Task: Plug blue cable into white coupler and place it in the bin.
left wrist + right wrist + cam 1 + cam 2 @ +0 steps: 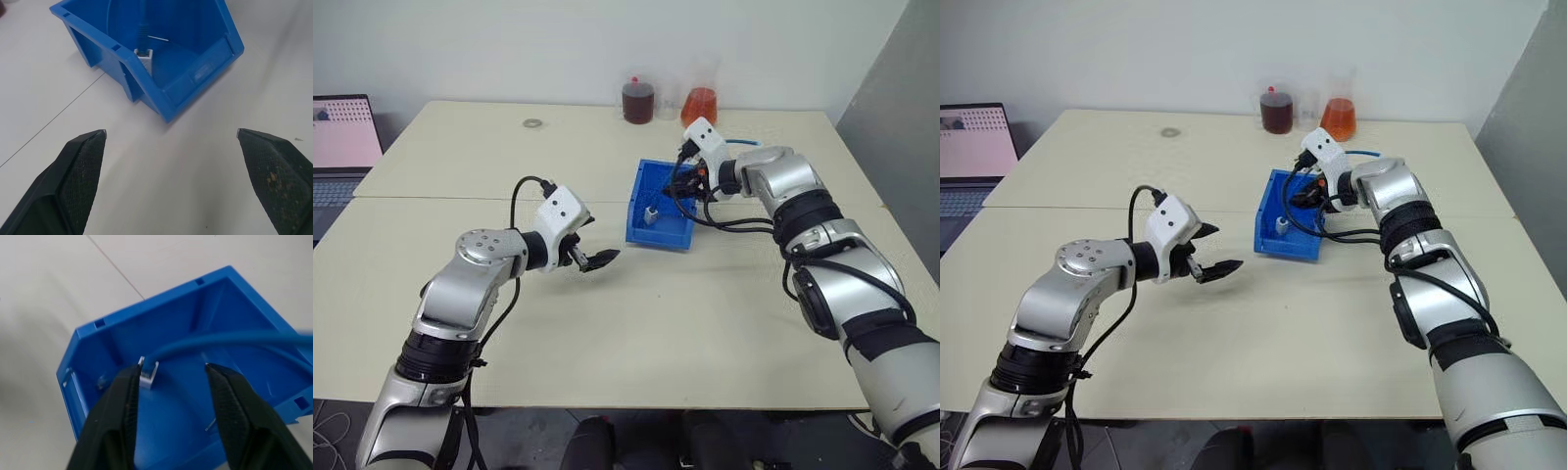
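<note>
The blue bin (658,236) stands right of the table's middle. Inside it lies the white coupler (148,375) with the blue cable (220,340) plugged into its opening. The cable runs up out of the bin and trails behind my right wrist (749,144). My right gripper (168,367) hangs over the bin's interior, fingers apart, both fingertips well above the coupler and nothing clamped between them. My left gripper (597,257) hovers above the table to the left of the bin, wide open and empty, facing the bin's (195,73) low front lip.
Two beakers, one with dark red liquid (638,101) and one with orange (699,103), stand at the table's back edge. A grey metal ring (532,123) lies at the back left. A laptop (340,137) sits beyond the table's left side.
</note>
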Robot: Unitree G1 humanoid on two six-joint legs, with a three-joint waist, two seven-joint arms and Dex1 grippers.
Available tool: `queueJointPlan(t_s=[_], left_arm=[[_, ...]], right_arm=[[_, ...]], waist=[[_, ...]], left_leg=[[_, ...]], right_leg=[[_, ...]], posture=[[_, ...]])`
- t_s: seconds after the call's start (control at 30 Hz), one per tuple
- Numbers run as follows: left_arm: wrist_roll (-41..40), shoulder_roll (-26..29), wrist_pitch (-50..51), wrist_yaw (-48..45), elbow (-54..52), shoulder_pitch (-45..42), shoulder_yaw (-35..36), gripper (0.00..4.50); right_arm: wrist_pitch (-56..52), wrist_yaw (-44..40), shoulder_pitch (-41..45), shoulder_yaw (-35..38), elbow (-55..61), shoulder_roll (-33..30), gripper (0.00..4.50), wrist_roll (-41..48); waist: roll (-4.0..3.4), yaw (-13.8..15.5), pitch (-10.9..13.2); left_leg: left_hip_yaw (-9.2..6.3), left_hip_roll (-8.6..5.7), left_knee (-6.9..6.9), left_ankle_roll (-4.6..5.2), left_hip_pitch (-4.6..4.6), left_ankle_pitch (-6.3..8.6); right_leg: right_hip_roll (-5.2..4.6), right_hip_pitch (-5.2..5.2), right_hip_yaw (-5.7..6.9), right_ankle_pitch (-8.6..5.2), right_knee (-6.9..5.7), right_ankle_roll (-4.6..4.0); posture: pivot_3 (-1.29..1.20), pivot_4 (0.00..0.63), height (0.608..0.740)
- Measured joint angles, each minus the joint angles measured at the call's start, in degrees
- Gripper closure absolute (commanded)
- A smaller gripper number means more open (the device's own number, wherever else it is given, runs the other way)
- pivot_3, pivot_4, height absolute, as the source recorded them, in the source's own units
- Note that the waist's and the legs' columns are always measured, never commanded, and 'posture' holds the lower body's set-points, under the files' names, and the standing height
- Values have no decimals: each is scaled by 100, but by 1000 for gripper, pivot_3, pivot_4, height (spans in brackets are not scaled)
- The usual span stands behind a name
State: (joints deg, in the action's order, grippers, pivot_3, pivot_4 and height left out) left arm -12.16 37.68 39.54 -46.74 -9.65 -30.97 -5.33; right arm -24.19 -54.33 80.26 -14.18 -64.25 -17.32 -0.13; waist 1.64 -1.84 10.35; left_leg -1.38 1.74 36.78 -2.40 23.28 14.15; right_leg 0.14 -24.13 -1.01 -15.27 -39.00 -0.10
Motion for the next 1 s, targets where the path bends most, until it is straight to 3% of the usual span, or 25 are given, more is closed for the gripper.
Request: queueJointPlan(t_s=[0.2,0.37,0.47,0.57,0.6,0.7,0.83,1.0], left_arm=[[47,0,-116,1,85,-47,-100,0],[41,-60,-126,19,98,-54,-104,0],[-129,-251,-143,273,-198,397,173,0],[-186,-409,-80,619,-351,793,477,0],[-185,-544,-109,863,-556,980,662,0],[-156,-699,-106,1386,-685,1319,1042,0],[-402,-779,145,1619,-857,1576,1512,0],[-591,-333,110,1372,-726,1495,1853,0]], right_arm=[[559,-718,201,-365,-193,-199,47,-603],[716,-1073,212,-360,-193,-409,15,-743],[-161,-1355,-1003,447,2582,-1070,15,22],[-1021,-968,-2435,1074,4887,-1421,15,381],[-1378,-727,-3287,1457,6075,-1413,15,616],[-2157,-116,-4722,2030,7611,-1077,15,1041],[-2806,767,-5755,2857,9300,-472,15,1605],[-2895,1161,-6264,3388,9674,-753,15,1965]], waist=[[-6,0,4],[-8,1,5],[-8,27,5],[-6,58,3],[1,93,-1],[-11,111,6],[-13,65,7],[-12,29,10]], left_leg=[[-4,-3,5,0,-1,0],[-4,-4,9,-1,0,0],[-15,13,13,-1,14,0],[-13,1,7,-1,27,0],[-25,21,20,-2,30,1],[-19,4,20,-2,25,1],[-16,-6,24,-3,-8,-1],[5,-18,23,7,-75,-7]], right_leg=[[-8,1,4,0,-6,0],[-11,1,4,1,-9,0],[-31,2,13,-6,-6,9],[-39,-3,17,-7,5,13],[-52,3,29,-15,-1,21],[-64,-3,9,-9,-15,33],[-35,28,10,-9,-7,64],[-23,91,15,-2,2,74]], posture=[[0,150,740],[0,150,740],[0,150,740],[0,150,740],[0,150,740],[0,150,740],[0,150,740],[0,150,740]])
